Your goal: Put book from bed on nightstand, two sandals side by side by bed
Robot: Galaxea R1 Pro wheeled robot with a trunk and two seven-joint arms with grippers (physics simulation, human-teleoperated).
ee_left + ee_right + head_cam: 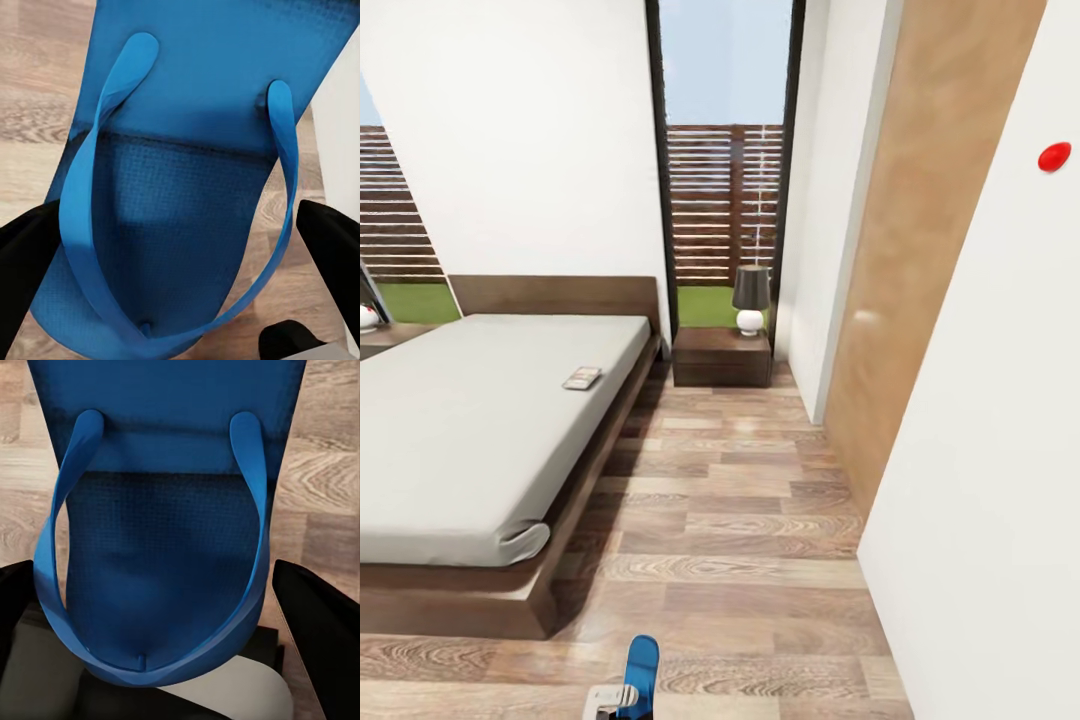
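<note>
Both claws pinching a sandal [187, 165] each [169, 532]; light, floppy foam, probably best gripped across sole edges, near bed [480, 420].

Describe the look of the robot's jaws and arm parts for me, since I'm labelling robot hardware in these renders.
In both wrist views the fingers are plain matte black, blocky and rounded, with no markings or cables visible. In the right wrist view a pale grey-white rounded body sits between dark parts below the jaws. The head view shows a small white, light-grey piece at the bottom edge; its detail is too small to tell.
</note>
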